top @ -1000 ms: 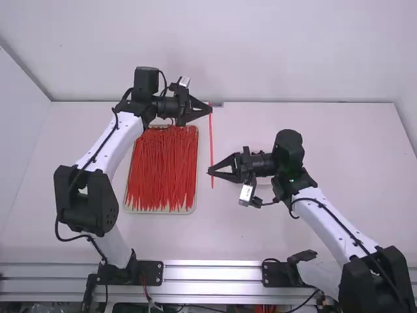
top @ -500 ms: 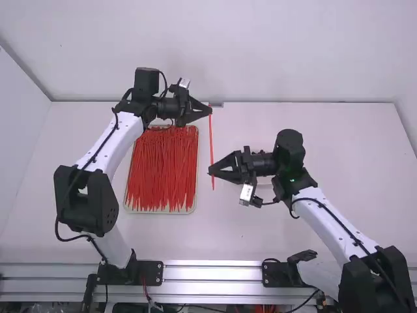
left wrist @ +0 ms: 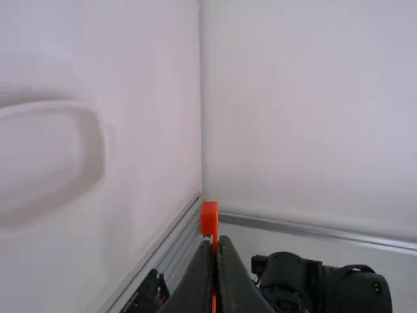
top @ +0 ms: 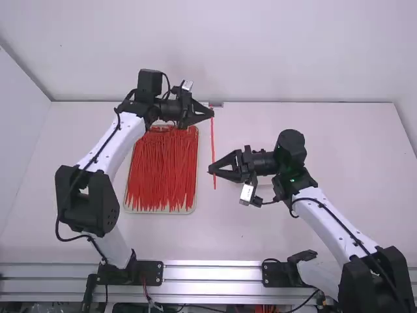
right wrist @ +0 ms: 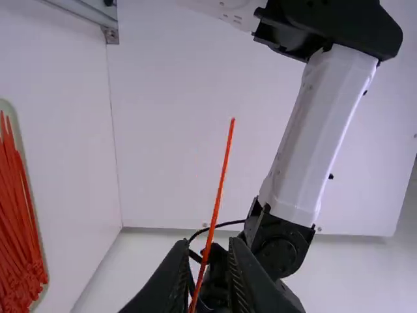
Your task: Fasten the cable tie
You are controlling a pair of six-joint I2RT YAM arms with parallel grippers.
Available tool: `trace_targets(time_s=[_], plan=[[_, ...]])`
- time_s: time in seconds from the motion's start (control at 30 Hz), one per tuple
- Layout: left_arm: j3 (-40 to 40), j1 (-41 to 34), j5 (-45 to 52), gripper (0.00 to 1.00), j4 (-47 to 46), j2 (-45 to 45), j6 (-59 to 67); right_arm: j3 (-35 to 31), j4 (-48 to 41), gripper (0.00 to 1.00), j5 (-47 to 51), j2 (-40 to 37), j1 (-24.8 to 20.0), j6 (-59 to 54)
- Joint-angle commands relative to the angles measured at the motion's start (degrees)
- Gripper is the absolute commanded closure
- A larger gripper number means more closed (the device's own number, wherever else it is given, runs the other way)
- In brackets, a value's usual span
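1. Step: the red cable tie [top: 212, 150] is picked and held up just right of the tray [top: 159, 212], over the counter [top: 326, 137]; no loop yet.
2. Left hand [top: 207, 113] is clamped on the head end.
3. Right hand [top: 211, 171] has its fingers apart, w/ the tail between them, not pinched.
4. Next, prob.: you close on the tail, bend it round & feed the tip thru the head. Needs fine aim.

Smooth red plastic cable tie [top: 213, 150], matt white table [top: 326, 130], matt black plastic left gripper [top: 210, 112] and right gripper [top: 211, 171], bare silvery metal rail [top: 208, 269] along the front edge.
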Motion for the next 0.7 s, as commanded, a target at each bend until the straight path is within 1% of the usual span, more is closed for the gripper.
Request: trace_targets(time_s=[0.0,0.17,0.37,0.53,0.63,0.67], plan=[[-0.20,-0.22,1.27,0.98,-0.26,-0.33,2.08,0.81,0.20,0.83,-0.24,-0.52,0.04,0.52],[-0.20,-0.24,1.20,0.98,-1.18,-0.33,3.02,0.79,0.20,0.83,1.40,-0.52,0.04,0.57],[-0.20,-0.26,2.78,0.98,-1.09,-0.33,2.97,0.81,0.20,0.80,1.38,-0.52,0.02,0.55],[-0.20,-0.26,2.45,0.98,-0.81,-0.33,2.97,0.81,0.15,0.80,1.40,-0.52,0.09,0.59],[-0.20,-0.26,2.69,0.98,-0.04,-0.33,2.73,0.79,-0.02,0.83,1.38,-0.52,0.09,0.61],[-0.20,-0.24,2.58,0.98,-0.11,-0.33,2.78,0.79,0.00,0.87,1.40,-0.52,0.09,0.79]])
